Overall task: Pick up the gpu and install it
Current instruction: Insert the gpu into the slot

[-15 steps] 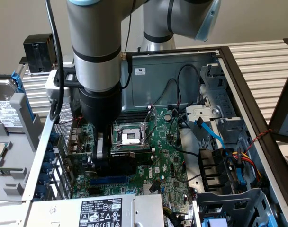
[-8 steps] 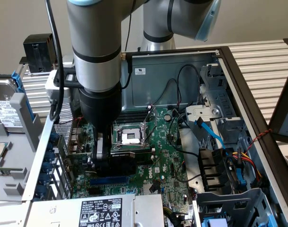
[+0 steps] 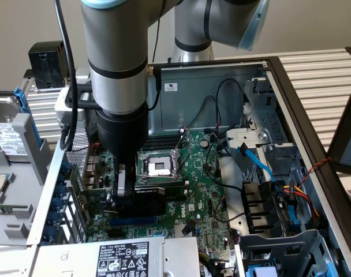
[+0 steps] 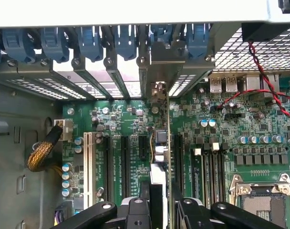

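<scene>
My gripper (image 3: 128,199) reaches down into the open computer case and is shut on the gpu (image 3: 151,199), whose black block shows just beside the fingers, low over the green motherboard (image 3: 201,190). In the wrist view the gpu (image 4: 167,143) is seen edge-on as a thin green card running straight out from between my gripper (image 4: 160,210). Its silver bracket (image 4: 158,90) sits at the row of rear slot openings. The card stands upright along the black expansion slots (image 4: 123,162). Whether it is fully seated in one cannot be told.
An empty CPU socket (image 3: 160,167) lies just beyond the card. Blue slot latches (image 4: 88,43) line the case's rear wall. A power supply (image 3: 123,257) sits at the near edge, with drive cages and cables (image 3: 279,202) on the exterior view's right. Red wires (image 4: 264,81) cross the board.
</scene>
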Controlling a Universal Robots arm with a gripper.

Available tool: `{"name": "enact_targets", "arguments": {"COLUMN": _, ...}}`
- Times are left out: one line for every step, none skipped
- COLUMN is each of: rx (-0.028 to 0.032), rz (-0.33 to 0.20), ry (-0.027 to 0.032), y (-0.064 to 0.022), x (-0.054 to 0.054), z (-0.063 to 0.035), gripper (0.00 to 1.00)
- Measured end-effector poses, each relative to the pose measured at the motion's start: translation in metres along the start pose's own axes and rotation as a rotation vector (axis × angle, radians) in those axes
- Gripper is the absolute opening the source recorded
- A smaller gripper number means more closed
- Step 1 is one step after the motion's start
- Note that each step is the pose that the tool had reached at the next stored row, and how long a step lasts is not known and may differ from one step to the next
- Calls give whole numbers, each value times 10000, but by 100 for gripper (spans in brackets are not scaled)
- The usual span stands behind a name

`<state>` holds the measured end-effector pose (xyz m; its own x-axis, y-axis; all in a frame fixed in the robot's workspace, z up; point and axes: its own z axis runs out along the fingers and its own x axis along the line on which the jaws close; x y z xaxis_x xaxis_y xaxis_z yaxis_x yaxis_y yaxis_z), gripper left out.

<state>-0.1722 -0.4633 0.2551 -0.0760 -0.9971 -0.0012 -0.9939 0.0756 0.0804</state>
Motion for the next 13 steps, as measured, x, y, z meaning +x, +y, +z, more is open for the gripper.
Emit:
{"name": "enact_targets", "arguments": {"rx": 0, "rz": 1, "ry": 0, "y": 0, "x": 1, "z": 0, "gripper": 27}}
{"name": "enact_targets", "arguments": {"rx": 0, "rz": 2, "ry": 0, "y": 0, "x": 1, "z": 0, "gripper": 27}}
{"name": "enact_targets", "arguments": {"rx": -1, "rz": 2, "ry": -1, "y": 1, "x": 1, "z": 0, "gripper": 27}}
{"name": "enact_targets", "arguments": {"rx": -1, "rz": 2, "ry": -4, "y": 0, "x": 1, "z": 0, "gripper": 27}}
{"name": "enact_targets", "arguments": {"rx": -1, "rz": 0, "ry": -10, "y": 0, "x": 2, "z": 1, "gripper": 27}}
{"name": "enact_targets", "arguments": {"rx": -2, "rz": 0, "ry": -14, "y": 0, "x": 2, "z": 1, "gripper": 27}}
{"name": "enact_targets", "arguments": {"rx": -2, "rz": 1, "ry": -19, "y": 0, "x": 2, "z": 1, "gripper": 27}}
{"name": "enact_targets", "arguments": {"rx": -2, "rz": 2, "ry": -21, "y": 0, "x": 2, "z": 1, "gripper": 27}}
{"name": "enact_targets", "arguments": {"rx": -3, "rz": 6, "ry": -25, "y": 0, "x": 2, "z": 1, "gripper": 27}}
{"name": "enact_targets", "arguments": {"rx": -2, "rz": 12, "ry": -27, "y": 0, "x": 2, "z": 1, "gripper": 27}}
{"name": "enact_targets", "arguments": {"rx": -3, "rz": 25, "ry": -30, "y": 0, "x": 2, "z": 1, "gripper": 27}}
{"name": "enact_targets", "arguments": {"rx": -3, "rz": 44, "ry": -32, "y": 0, "x": 2, "z": 1, "gripper": 27}}
{"name": "enact_targets", "arguments": {"rx": -3, "rz": 66, "ry": -35, "y": 0, "x": 2, "z": 1, "gripper": 27}}
